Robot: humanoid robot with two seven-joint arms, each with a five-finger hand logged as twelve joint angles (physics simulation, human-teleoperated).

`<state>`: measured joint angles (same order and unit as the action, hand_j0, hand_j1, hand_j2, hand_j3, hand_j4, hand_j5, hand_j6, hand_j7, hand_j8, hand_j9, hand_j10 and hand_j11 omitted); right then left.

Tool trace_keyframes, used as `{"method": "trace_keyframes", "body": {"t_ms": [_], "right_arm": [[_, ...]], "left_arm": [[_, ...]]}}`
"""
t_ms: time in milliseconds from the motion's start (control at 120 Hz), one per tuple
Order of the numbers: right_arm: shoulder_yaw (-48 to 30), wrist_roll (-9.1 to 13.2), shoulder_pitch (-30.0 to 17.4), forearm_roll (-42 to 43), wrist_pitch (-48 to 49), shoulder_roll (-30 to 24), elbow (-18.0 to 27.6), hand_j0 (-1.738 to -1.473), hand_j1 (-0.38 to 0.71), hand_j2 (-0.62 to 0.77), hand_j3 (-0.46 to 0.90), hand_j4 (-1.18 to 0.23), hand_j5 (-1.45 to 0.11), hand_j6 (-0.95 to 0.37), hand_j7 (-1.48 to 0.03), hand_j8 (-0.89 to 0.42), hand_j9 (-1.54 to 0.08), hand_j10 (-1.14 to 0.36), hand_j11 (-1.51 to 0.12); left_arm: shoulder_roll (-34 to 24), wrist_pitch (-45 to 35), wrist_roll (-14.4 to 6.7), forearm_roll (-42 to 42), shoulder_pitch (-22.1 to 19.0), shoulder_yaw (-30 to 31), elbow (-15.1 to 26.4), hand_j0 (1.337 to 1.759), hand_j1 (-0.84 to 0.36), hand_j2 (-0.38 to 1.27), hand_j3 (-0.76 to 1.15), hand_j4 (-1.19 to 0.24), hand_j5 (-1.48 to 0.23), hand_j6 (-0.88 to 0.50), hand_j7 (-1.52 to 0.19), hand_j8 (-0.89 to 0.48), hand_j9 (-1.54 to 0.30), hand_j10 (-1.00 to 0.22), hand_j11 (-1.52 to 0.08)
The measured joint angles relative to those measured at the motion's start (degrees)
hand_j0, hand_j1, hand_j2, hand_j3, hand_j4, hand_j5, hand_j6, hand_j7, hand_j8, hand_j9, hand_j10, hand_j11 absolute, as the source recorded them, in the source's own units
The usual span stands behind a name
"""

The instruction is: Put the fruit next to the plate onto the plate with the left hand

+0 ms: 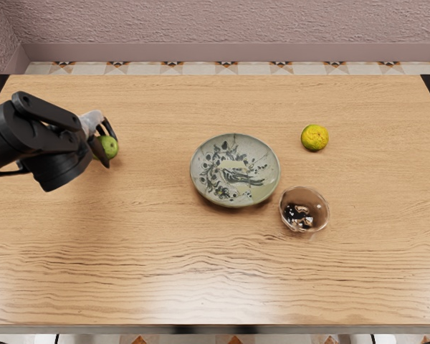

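Nearest, the wooden table (201,272) showed wavy pale grain across a flat, matte top. A little farther, right of centre, sat a small clear glass bowl (322,201) with something dark and glossy inside, just beside the near right rim of the round ceramic plate (198,172), which was glazed grey-green with an inked bird and bare of fruit. Well to the left, the dark, blocky left hand (100,140) had its fingers curled around a small, smooth green fruit (110,147), pinching it, presumably to carry it right to the plate; whether it rested on the wood I could not tell. Farther right lay a knobbly yellow citrus (314,137), near the plate. Beyond stood a rough plastered wall (222,21).
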<state>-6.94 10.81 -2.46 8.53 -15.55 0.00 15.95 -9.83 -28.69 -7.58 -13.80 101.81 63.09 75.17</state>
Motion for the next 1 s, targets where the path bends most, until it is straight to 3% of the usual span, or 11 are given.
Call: {"method": "trace_keyframes", "body": {"t_ms": [175,367,600,642,825,883,933,1000], "right_arm": [[0.0,0.0,0.0,0.0,0.0,0.0,0.0,-1.658,-0.35,0.0,0.0,0.0,0.0,0.0,0.0,0.0,0.0,0.0,0.0],[0.0,0.0,0.0,0.0,0.0,0.0,0.0,-1.658,-0.35,0.0,0.0,0.0,0.0,0.0,0.0,0.0,0.0,0.0,0.0],[0.0,0.0,0.0,0.0,0.0,0.0,0.0,-1.658,-0.35,0.0,0.0,0.0,0.0,0.0,0.0,0.0,0.0,0.0,0.0],[0.0,0.0,0.0,0.0,0.0,0.0,0.0,-1.658,-0.35,0.0,0.0,0.0,0.0,0.0,0.0,0.0,0.0,0.0,0.0],[0.0,0.0,0.0,0.0,0.0,0.0,0.0,-1.658,-0.35,0.0,0.0,0.0,0.0,0.0,0.0,0.0,0.0,0.0,0.0],[0.0,0.0,0.0,0.0,0.0,0.0,0.0,-1.658,-0.35,0.0,0.0,0.0,0.0,0.0,0.0,0.0,0.0,0.0,0.0],[0.0,0.0,0.0,0.0,0.0,0.0,0.0,-1.658,-0.35,0.0,0.0,0.0,0.0,0.0,0.0,0.0,0.0,0.0,0.0],[0.0,0.0,0.0,0.0,0.0,0.0,0.0,-1.658,-0.35,0.0,0.0,0.0,0.0,0.0,0.0,0.0,0.0,0.0,0.0]], "left_arm": [[-1.8,0.1,0.0,-1.9,3.6,-8.4,0.9,1.645,-0.32,0.39,0.0,-0.52,-1.13,-0.28,-1.15,-0.32,-1.13,-0.48,-1.14],[-0.1,2.5,-1.9,-2.1,-0.5,-27.0,0.8,1.645,-0.33,0.41,0.0,-0.5,-1.14,-0.26,-1.16,-0.3,-1.14,-0.47,-1.14],[2.2,5.4,-2.2,-1.9,-2.4,-32.9,0.6,1.648,-0.32,0.42,0.0,-0.5,-1.14,-0.28,-1.16,-0.32,-1.11,-0.52,-1.12],[2.2,5.4,-2.2,-1.9,-2.6,-33.2,0.6,1.65,-0.3,0.39,0.0,-0.5,-1.05,-0.29,-1.06,-0.34,-1.02,-0.52,-1.03],[1.6,5.2,-2.1,-1.7,-1.8,-33.5,0.6,1.655,0.04,0.17,0.0,-0.24,-0.47,-0.15,-0.48,-0.18,-0.46,-0.25,-0.47],[-7.2,6.3,-2.3,-1.9,-1.4,-32.7,0.9,1.656,0.11,0.13,0.0,-0.19,-0.36,-0.12,-0.37,-0.14,-0.36,-0.19,-0.36],[-16.2,12.1,-2.8,-2.2,-1.3,-32.3,1.4,1.656,0.15,0.1,0.0,-0.15,-0.29,-0.1,-0.3,-0.11,-0.29,-0.16,-0.29],[-27.9,23.9,-3.0,-2.3,-6.9,-31.8,1.7,1.657,0.2,0.07,0.0,-0.12,-0.22,-0.08,-0.22,-0.09,-0.22,-0.12,-0.22]]}}
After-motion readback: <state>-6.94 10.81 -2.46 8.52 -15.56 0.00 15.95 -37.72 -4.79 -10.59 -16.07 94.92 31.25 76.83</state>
